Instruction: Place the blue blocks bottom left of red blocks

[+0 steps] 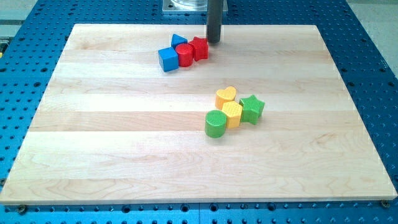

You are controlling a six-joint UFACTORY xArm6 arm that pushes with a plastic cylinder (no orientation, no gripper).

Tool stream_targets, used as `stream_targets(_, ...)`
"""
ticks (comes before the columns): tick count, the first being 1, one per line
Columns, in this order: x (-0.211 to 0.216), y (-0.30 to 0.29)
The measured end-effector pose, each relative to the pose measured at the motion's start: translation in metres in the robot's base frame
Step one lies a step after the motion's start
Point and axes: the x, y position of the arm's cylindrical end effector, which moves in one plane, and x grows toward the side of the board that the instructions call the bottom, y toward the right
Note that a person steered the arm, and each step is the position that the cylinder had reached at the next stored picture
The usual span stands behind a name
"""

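Blue cube [167, 59] at the view's top centre, touching red cylinder [185, 55] on its right. Blue triangular block [179, 40] just behind them. Red star-like block [199, 48] touches the cylinder's right. My tip [214, 42], a plain rod tool with no jaws, stands just right of the red star-like block. Well apart, mid-tabletop [93, 143]: yellow heart [226, 96], yellow hexagon [232, 114], green star [252, 108], green cylinder [216, 123], clustered touching.

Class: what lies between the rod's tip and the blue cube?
In the camera view, two red blocks sit between my tip and the blue cube.
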Motion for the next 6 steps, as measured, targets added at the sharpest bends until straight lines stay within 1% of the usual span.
stream_targets(2, 0.001, -0.05)
stream_targets(3, 0.045, -0.094)
stream_targets(4, 0.087, -0.105)
stream_targets(5, 0.149, -0.102)
stream_targets(6, 0.164, -0.079)
